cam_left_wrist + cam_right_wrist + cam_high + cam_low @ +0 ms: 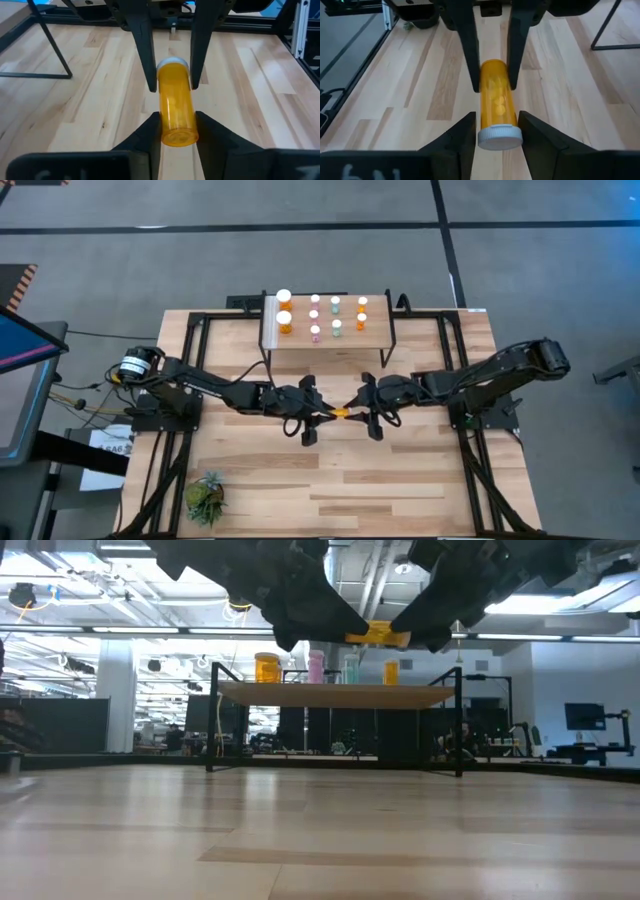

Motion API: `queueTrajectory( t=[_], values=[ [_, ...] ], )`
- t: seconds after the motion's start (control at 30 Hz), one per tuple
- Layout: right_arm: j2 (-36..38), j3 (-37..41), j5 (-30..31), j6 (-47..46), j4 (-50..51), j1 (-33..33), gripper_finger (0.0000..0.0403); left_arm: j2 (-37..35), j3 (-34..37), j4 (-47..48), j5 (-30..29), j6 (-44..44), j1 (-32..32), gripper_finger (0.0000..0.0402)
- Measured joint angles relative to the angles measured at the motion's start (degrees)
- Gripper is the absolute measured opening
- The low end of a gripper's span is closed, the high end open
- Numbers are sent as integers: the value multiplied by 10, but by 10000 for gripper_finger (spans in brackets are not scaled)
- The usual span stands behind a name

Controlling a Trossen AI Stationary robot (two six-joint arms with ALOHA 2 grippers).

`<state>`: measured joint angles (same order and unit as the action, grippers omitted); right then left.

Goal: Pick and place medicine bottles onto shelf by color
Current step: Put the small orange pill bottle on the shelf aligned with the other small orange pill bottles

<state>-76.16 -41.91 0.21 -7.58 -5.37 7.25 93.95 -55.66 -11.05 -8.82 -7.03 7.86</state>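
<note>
An orange medicine bottle (pixel 341 413) with a white cap hangs level above the middle of the table, between my two grippers. My left gripper (pixel 177 117) is shut on its base end and my right gripper (pixel 496 117) is open around its cap end; they face each other. Behind them stands the shelf (pixel 375 335), a light wood top on thin black legs. Upright on it stand two larger orange bottles (pixel 285 322) at the left, then small pink (pixel 315 313), pale green (pixel 336 324) and orange bottles (pixel 362 320) in rows. My left gripper pinches the bottle's base end (pixel 167 131) between its two fingers. The fingers come from the table's left, slanting a little downward, and lie along the bottle. The bottle is level and clear of the table. My right gripper is open around the bottle's cap end, the white cap (pixel 500 137) between its two fingers. The fingers come from the table's right, slanting a little downward, along the bottle. The bottle hangs level above the table (pixel 320 830).
A small green potted plant (pixel 205 498) stands near the table's front left corner. The shelf's black legs (pixel 52 47) stand just behind the grippers. Bare wood lies under and in front of the held bottle.
</note>
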Motion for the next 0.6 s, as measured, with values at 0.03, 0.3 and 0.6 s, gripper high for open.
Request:
queueTrajectory(
  t=[0.03, 0.3, 0.6],
  values=[
    [0, 0, 0, 1, -1, 2, 167, 0, 0, 0, 2, 2, 0, 79],
    [0, 0, -2, 0, -5, 2, 192, -2, 0, 0, 6, 15, -1, 88],
    [70, 0, -3, 1, 48, 3, 190, -2, 0, 0, 6, 30, -2, 88]
  ],
)
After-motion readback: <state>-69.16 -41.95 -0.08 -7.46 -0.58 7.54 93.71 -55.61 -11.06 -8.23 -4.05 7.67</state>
